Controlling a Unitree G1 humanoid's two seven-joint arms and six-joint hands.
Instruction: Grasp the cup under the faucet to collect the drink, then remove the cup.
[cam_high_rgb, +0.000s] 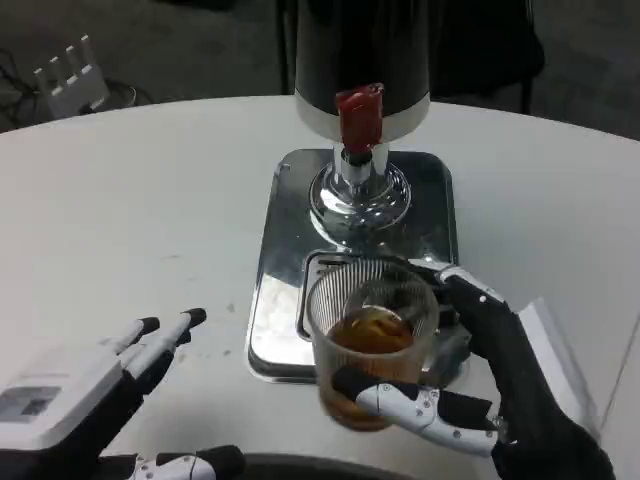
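1. The cup (368, 340) is a clear ribbed tumbler holding brown drink in its lower part. It is held in the air over the near edge of the steel tray, in front of the faucet rather than under it; its base does not touch the tray.
2. The right robot hand (470, 385) grips the cup: a white and black thumb crosses the near side low down, and black fingers (462, 290) wrap round the far right side.
3. The steel tray (285, 260) lies flat on the bench, shiny, with a slotted drip grille (318, 268) partly hidden behind the cup.
4. At the far end of the tray stands the dispenser (360, 60), a dark body with a chrome band on a chrome pedestal (358, 195). Its faucet (358, 120) has a red handle and points down at the pedestal's front.
5. The left robot hand (120, 365) is held in the air near the bench's front edge, left of the tray and apart from it, holding nothing, fingers spread and pointing toward the tray.
6. The white bench (130, 210) carries all this. Beyond its far left edge a white slotted object (68, 72) stands on the dark floor.
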